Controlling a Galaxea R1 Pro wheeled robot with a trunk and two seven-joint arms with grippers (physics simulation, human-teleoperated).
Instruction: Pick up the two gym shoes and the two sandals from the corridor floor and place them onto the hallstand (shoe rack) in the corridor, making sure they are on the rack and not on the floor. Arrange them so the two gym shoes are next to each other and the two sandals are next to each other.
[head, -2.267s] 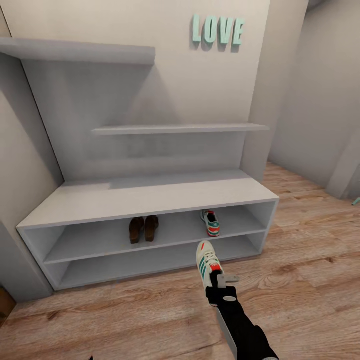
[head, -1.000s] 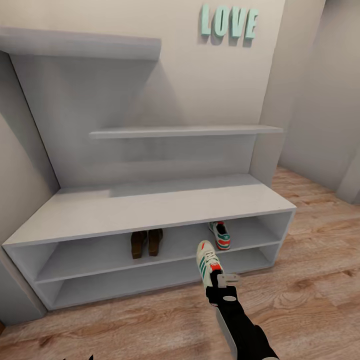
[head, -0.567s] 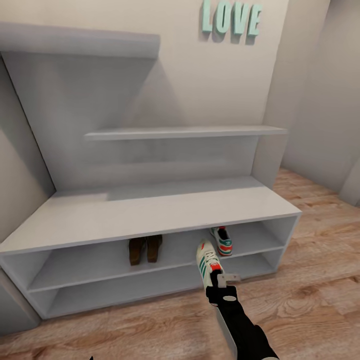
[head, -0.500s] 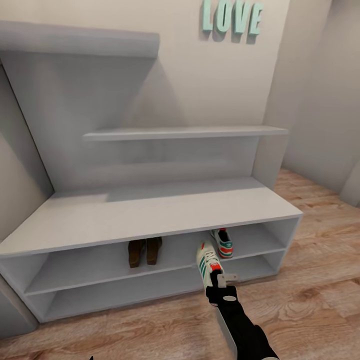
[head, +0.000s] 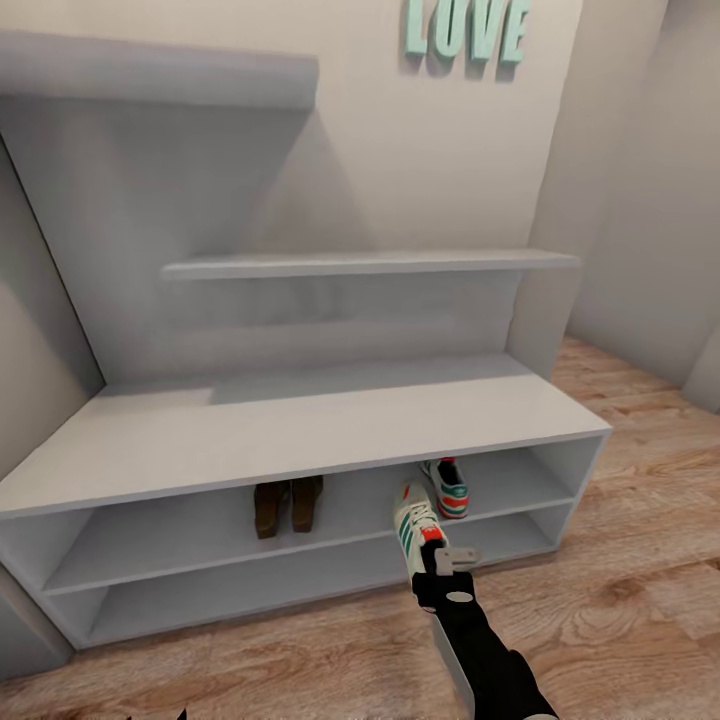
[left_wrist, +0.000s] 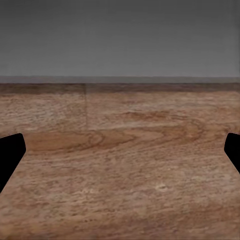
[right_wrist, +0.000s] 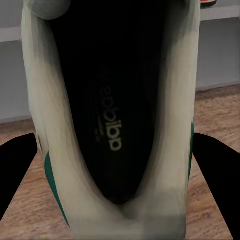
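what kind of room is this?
Most likely a home entry corridor. A wide grey shoe rack stands against the wall with sandals and a sneaker on its shelf, teal LOVE letters hang above, and the floor is wood plank.

Teal block letters spelling LOVE hang high on a pale cream wall, their upper edges cut off by the frame and a soft shadow falling behind each letter. To the right, the cream wall turns a corner and gives way to a plain grey-white side wall that runs back along the corridor. At the far left edge, another grey wall surface stands in shade, darker than the rest of the room.
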